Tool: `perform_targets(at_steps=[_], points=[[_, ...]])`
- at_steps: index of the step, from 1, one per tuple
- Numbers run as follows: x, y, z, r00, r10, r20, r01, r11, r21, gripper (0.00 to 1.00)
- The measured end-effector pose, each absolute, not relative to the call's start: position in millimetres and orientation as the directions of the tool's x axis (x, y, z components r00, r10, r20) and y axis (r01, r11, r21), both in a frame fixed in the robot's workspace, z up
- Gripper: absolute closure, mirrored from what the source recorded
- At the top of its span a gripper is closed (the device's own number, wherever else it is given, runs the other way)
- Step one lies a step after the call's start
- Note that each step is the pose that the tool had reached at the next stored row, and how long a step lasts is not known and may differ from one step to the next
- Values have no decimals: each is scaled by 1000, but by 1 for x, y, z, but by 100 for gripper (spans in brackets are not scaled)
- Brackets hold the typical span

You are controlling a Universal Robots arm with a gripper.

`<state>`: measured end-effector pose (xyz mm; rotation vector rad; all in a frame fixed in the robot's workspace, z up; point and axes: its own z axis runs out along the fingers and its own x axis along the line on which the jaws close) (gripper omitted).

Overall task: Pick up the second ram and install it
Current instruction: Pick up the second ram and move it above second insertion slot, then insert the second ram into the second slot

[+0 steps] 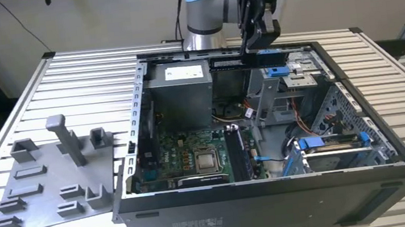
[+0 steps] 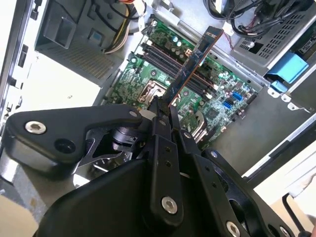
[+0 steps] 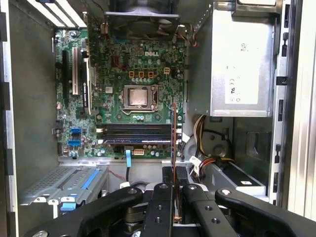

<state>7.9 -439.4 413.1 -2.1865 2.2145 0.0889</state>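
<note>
My gripper [image 2: 163, 112] is pinched on the ram [image 2: 195, 61], holding it edge-on above the open case [image 1: 274, 202], over the memory slots [image 3: 136, 134]. I judge this the carry-to-slot step. Seating calls for squaring the ram's edge with a free slot.

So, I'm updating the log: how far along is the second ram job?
Pickup looks done: the gripper is shut on the second ram, away from the grey holder tray. In hand: the stick hangs inside the open case, above the memory slots. Left: it is not yet seated in a slot.
</note>
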Motion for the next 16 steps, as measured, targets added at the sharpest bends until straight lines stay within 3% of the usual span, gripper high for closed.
perform_targets(at_steps=[16], points=[[8,-439,413,-32,-998,-60,-999,31,21,86]])
